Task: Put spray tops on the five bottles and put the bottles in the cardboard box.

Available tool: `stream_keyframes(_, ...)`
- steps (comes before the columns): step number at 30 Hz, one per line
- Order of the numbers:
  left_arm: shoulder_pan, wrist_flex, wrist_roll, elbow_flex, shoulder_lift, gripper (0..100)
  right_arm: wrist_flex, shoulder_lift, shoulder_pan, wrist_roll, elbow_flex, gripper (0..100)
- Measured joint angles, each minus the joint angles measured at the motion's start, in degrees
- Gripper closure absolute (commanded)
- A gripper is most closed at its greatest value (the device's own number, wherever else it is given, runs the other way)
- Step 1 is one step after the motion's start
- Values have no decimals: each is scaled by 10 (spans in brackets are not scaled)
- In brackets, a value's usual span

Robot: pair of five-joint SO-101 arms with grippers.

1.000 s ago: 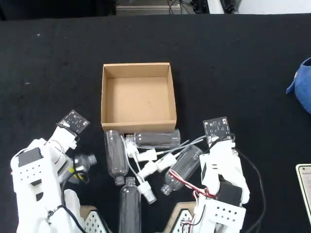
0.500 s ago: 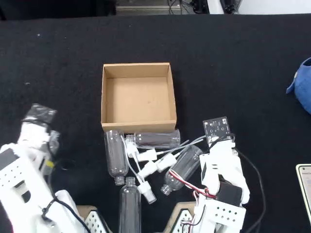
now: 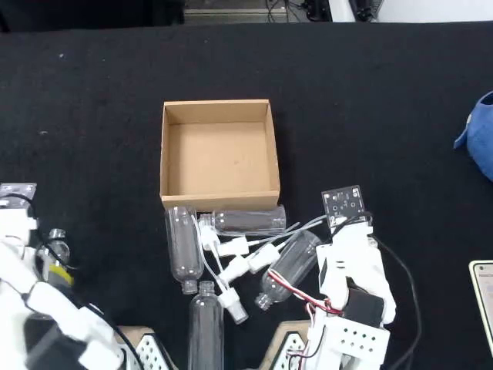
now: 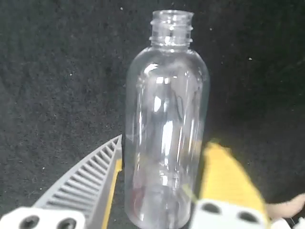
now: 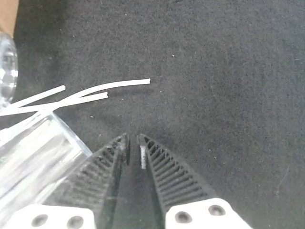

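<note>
Clear plastic bottle betw. ribbed L fingers

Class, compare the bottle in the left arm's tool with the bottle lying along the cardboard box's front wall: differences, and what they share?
The left tool's bottle is between its open fingers; the box-side bottle lies on its side on the table, touched by no tool. The left tool's bottle is at the table's left, alone; the box-side bottle lies among other bottles beside the cardboard box. Both are clear plastic.
</note>
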Motion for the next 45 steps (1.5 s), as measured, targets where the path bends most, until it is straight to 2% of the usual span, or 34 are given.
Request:
stream_keyframes(4,1,29,0,-48,18,746,0,0,0,0,0,987)
stream_keyframes(6,1,20,-4,-53,25,755,0,0,0,0,0,987)
stream_keyframes(11,-3,-17,-71,-16,25,758,0,0,0,0,0,987)
stream_keyframes(13,17,-23,-74,-4,25,758,0,0,0,0,0,987)
stream_keyframes(18,70,-39,-35,-4,27,758,0,0,0,0,0,987)
stream_keyframes(23,101,-116,10,33,27,761,0,0,0,0,0,987)
stream_keyframes(25,113,-127,32,45,27,821,0,0,0,0,0,987)
stream_keyframes(28,117,-119,50,53,27,986,0,0,0,0,0,987)
stream_keyframes(30,117,-113,58,53,27,945,0,0,0,0,0,987)
stream_keyframes(31,117,-111,68,53,27,970,0,0,0,0,0,987)
stream_keyframes(36,75,-110,160,53,27,971,0,0,0,0,0,987)
stream_keyframes(45,-47,-131,183,1,27,970,0,0,0,0,0,987)
